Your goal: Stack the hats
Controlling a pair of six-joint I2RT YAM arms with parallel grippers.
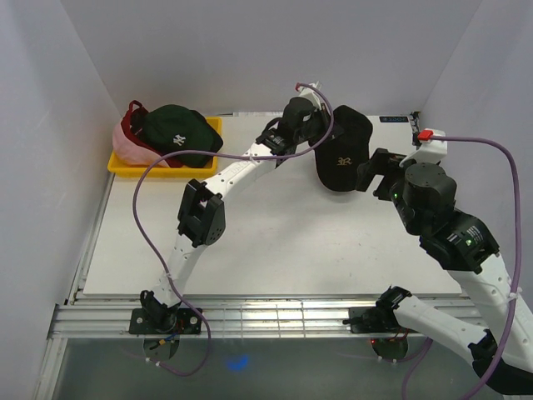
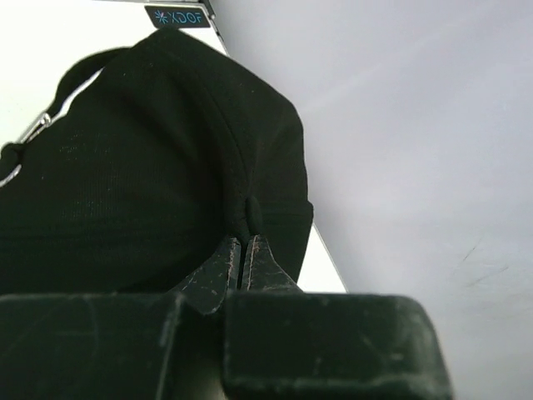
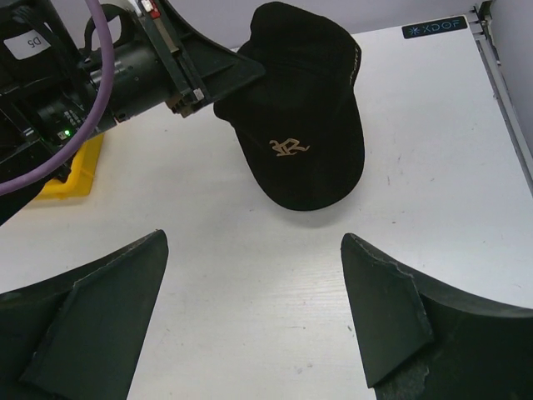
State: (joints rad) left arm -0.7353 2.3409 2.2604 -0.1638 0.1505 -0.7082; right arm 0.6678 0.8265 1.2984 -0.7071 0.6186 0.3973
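Observation:
A black hat [image 1: 341, 150] with a gold logo hangs above the back right of the table, brim toward the arms. My left gripper [image 1: 319, 133] is shut on the fabric at its left side, with the pinched fold showing between the fingertips [image 2: 243, 242] in the left wrist view. In the right wrist view the same hat [image 3: 304, 117] hangs ahead of my right gripper [image 3: 254, 250], which stands open over bare table just short of the brim. Three more hats sit stacked in the yellow tray: a dark green-black one [image 1: 176, 133] on top, with dark red [image 1: 132, 115] and pink [image 1: 127, 148] under it.
The yellow tray [image 1: 117, 167] stands at the back left corner against the white wall. White walls close in the table on the left, back and right. The left arm [image 1: 225, 175] stretches diagonally across the table's middle. A purple cable [image 1: 141, 208] loops beside it.

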